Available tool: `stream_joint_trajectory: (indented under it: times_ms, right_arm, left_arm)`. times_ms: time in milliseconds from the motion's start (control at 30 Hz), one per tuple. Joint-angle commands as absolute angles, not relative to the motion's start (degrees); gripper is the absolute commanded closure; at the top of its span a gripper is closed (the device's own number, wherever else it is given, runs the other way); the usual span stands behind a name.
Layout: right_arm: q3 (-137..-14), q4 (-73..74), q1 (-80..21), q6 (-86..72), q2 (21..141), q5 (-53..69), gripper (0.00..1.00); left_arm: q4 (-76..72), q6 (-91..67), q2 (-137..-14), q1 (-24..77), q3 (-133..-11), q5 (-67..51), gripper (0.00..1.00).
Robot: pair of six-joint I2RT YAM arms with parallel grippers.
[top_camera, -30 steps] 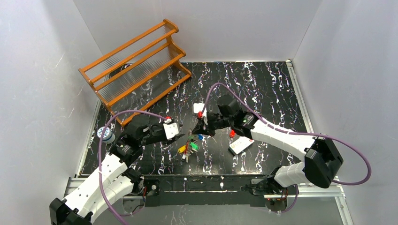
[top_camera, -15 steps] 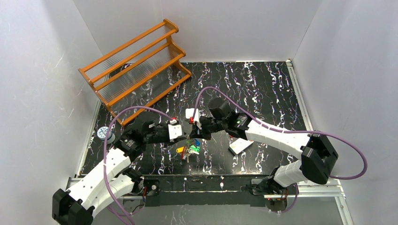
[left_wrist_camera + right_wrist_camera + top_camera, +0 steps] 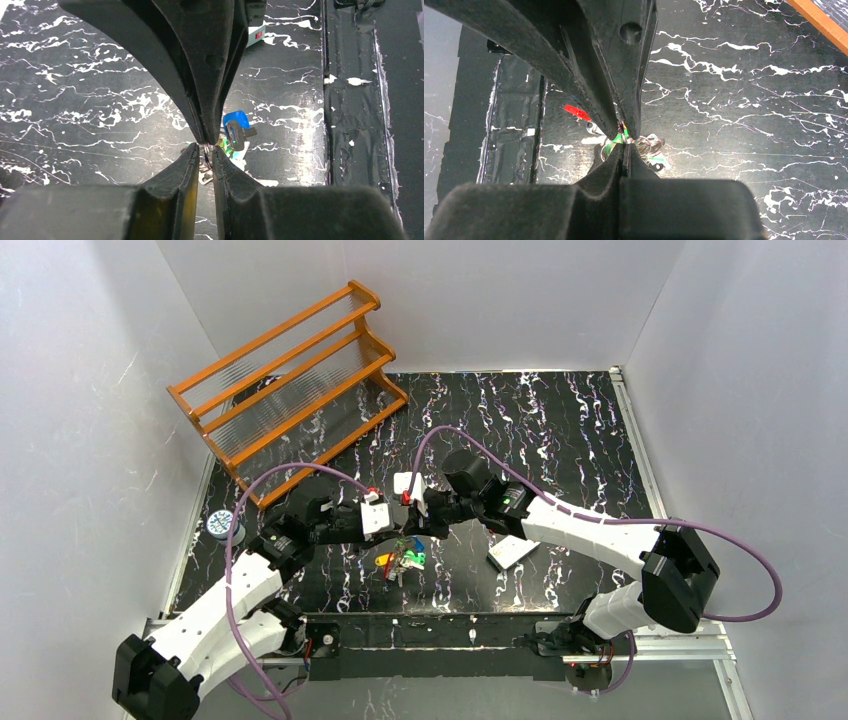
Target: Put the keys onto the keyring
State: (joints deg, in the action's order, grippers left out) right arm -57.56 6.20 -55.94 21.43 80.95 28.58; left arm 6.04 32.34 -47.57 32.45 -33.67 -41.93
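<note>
Right pincer (image 3: 624,150) pressed shut, pinching the keyring (image 3: 207,160) at its tip. Left pincer (image 3: 204,149) faces it tip to tip, jaws a narrow slit apart, ring wire between them; contact cannot be told. Keys (image 3: 402,558) bunched just below both tips, over the surface (image 3: 560,430)

Left claw (image 3: 393,531), right claw (image 3: 413,525) close together above keys (image 3: 402,559); white card (image 3: 514,551) to right; orange rack (image 3: 290,380) rear left.
</note>
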Motion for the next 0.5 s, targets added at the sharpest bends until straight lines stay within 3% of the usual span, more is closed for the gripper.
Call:
stream_joint_trajectory:
  times_ms: [0,167,267,400,467]
  right_arm:
    - [-60.4,4.1,-56.4,21.6,80.6,29.5,0.99]
    - [-60.1,3.8,-56.4,21.6,80.4,29.5,0.99]
    - [-60.1,3.7,-56.4,21.6,80.4,29.5,0.99]
    - [-59.0,1.9,-56.4,21.1,79.9,27.1,0.99]
    - [-57.5,-1.0,-56.5,20.3,78.8,24.7,0.87]
  left_arm:
    - [5.7,31.7,-48.3,32.7,-32.7,-43.7,0.87]
    - [5.7,31.4,-48.7,32.9,-32.3,-43.1,0.92]
    - [5.7,31.3,-48.4,32.9,-32.3,-42.0,1.0]
    - [5.7,31.1,-47.6,32.9,-32.3,-40.2,1.0]
    - [5.6,30.7,-46.9,33.0,-32.2,-39.2,1.0]
